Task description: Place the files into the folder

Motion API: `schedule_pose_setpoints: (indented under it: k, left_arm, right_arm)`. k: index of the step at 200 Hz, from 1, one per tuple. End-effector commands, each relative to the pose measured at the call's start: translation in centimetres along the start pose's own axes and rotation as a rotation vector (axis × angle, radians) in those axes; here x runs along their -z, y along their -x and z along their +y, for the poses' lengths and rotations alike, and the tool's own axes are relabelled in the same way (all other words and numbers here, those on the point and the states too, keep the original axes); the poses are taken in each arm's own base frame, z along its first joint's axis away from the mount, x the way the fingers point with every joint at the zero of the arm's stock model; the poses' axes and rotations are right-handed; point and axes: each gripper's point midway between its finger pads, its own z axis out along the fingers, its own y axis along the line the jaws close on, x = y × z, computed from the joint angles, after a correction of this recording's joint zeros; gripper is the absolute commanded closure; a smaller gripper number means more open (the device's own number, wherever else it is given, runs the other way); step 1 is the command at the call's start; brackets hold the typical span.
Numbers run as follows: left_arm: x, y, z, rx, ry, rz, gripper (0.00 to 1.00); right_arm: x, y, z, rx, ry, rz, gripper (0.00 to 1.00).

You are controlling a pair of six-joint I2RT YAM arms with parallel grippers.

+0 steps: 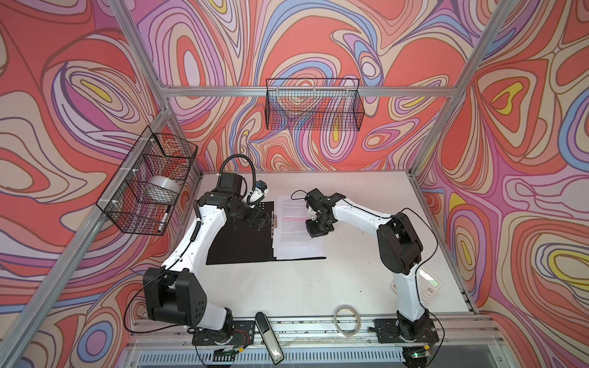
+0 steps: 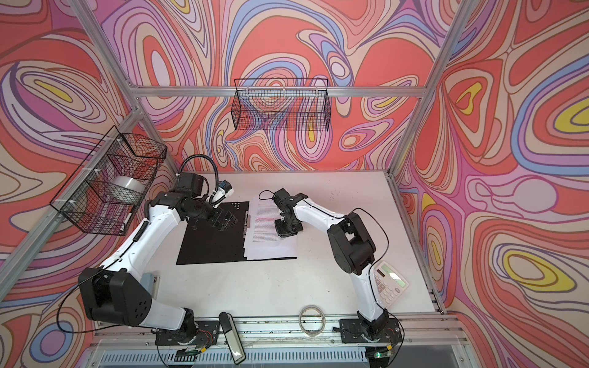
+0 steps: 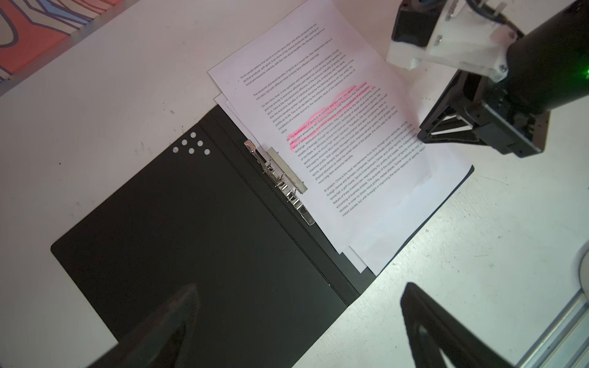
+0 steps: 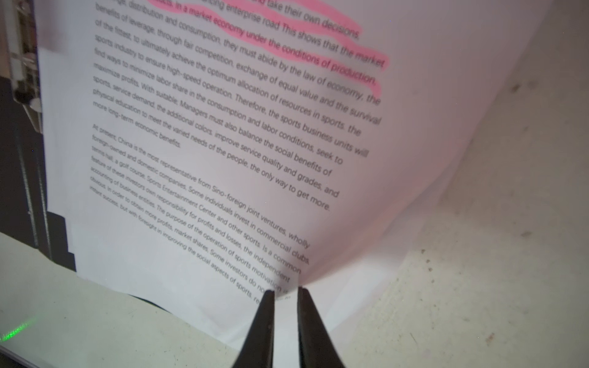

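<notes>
Folder (image 1: 236,245) open mid-frame on the counter (image 1: 302,286) | files (image 1: 296,248) on its right half beside the clip (image 3: 283,178) | right claw (image 4: 286,291) pinches the top sheet's curled edge; left claw (image 3: 301,288) hangs released over the black left half | we judge: seating sheets, next square them under the clip | we read "the conditions of production", pink-highlighted.

Soft, even light fills both top views, leaving only faint shadows on the table (image 1: 312,286); the walls (image 1: 63,95) stretch toward the edges. In the right wrist view the sheets (image 4: 223,143) are sharp only mid-page and tinged pink, perhaps off the walls; the right gripper (image 4: 285,290) is a dark silhouette.
</notes>
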Motion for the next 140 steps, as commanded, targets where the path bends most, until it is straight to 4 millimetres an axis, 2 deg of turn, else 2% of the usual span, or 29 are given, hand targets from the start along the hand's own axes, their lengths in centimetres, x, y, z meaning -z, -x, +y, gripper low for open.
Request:
schedule_pose_setpoints:
  k: [1, 36, 65, 100, 123, 140]
  left_arm:
    - [0.0, -1.4, -0.5, -0.061, 0.011, 0.033, 0.00]
    - [0.3, -2.1, -1.6, -0.033, -0.028, 0.024, 0.00]
    - [0.2, -2.1, -1.7, -0.018, -0.030, 0.025, 0.00]
    - [-0.7, -2.6, -2.1, -0.024, -0.058, 0.041, 0.00]
    - [-2.0, -3.5, -2.5, -0.095, -0.038, 0.072, 0.00]
    - [-2.9, -4.2, -2.9, -0.165, -0.012, 0.093, 0.00]
  right_arm:
    - [-0.5, -0.3, 0.5, 0.015, 0.022, 0.032, 0.85]
    - [-2.3, -0.8, 0.7, 0.006, 0.052, 0.054, 0.85]
    - [-3.6, -1.3, 0.2, 0.006, 0.039, 0.071, 0.85]
    - [-4.6, -2.2, -0.4, -0.001, 0.026, 0.099, 0.85]
    - [-4.3, -2.4, -0.5, 0.007, 0.019, 0.102, 0.84]
    - [-2.6, -1.2, 0.3, 0.020, 0.043, 0.055, 0.82]
